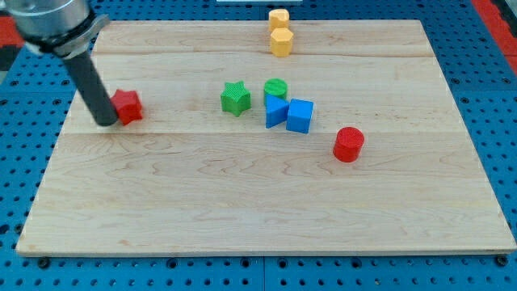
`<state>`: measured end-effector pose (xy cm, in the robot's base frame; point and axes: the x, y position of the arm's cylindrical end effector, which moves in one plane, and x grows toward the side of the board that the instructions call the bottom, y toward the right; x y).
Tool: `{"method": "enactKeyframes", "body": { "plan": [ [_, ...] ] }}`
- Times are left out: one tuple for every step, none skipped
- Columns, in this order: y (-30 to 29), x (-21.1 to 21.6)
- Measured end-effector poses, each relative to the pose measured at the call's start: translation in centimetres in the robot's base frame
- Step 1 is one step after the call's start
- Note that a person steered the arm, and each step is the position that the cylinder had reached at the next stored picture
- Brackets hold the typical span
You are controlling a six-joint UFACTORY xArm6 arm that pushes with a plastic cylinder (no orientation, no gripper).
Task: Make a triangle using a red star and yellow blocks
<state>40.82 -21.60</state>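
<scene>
Rod: my dark, near-black straight rod (90, 85), with my tip (107, 123) just as dark.
Star: the red plastic star block (127, 106), plain red.
Yellow pair: I see two yellow plastic blocks, the upper yellow block (279, 18) more orange-tinged than the lower yellow hexagonal block (280, 41).
Greens: the green plastic star block (235, 98) and the green plastic cylinder block (275, 87), only the star ridged.
Blues: the blue plastic triangular block (275, 111) and the blue plastic cube block (300, 115).
Cylinder: the red plastic cylinder block (348, 144).
Board: the pale wooden board (242, 202), light grain streaks.
Surround: the blue pegboard base (501, 121), dotted with dark holes.
</scene>
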Motion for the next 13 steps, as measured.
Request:
{"method": "enactKeyframes", "body": {
  "plan": [
    [3.3, -4.0],
    [8.3, -7.6],
    [10.1, -11.9],
    [9.5, -17.7],
    [12.5, -21.6],
    [12.5, -21.6],
    [13.1, -21.7],
    [15.1, -21.6],
    [20.0, -21.5],
    [23.2, -21.4],
    [24.2, -20.4],
    [27.0, -18.4],
    [31.7, -17.9]
  ]
}}
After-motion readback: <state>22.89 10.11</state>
